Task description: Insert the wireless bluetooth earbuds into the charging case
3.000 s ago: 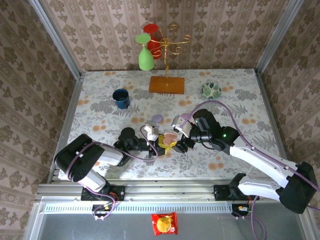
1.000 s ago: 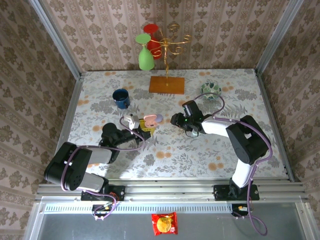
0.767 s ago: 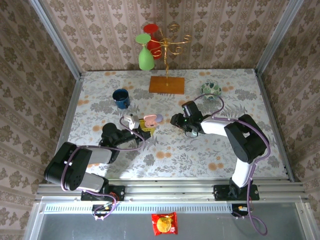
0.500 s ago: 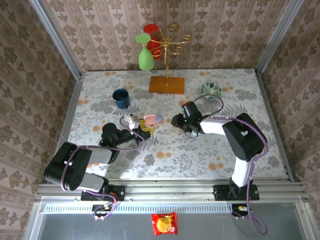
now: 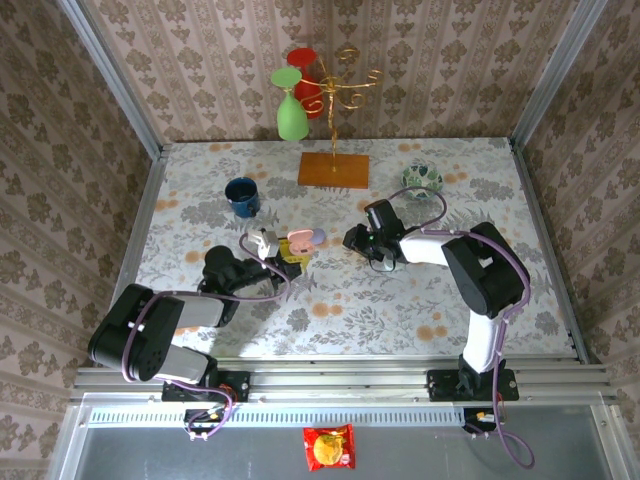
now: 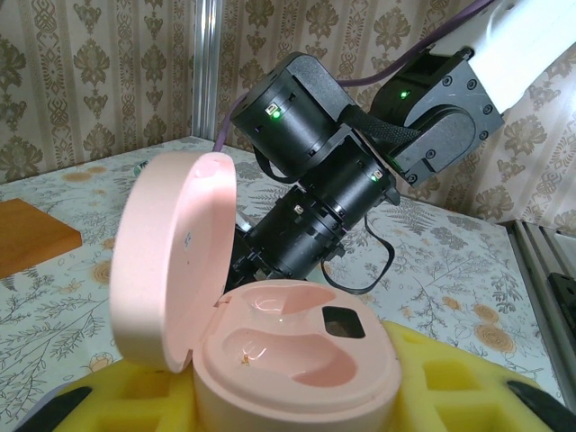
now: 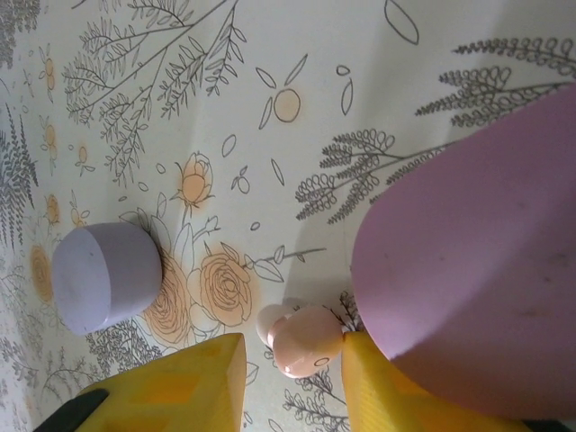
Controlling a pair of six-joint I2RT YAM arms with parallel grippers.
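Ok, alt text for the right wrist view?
A tiny pink earbud lies on the floral tablecloth between the open end effector's yellow fingers. A lilac case sits left; a larger mauve shape looms right.

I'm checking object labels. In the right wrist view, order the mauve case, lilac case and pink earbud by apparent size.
1. mauve case, though it sits closest to the camera, which inflates it
2. lilac case
3. pink earbud
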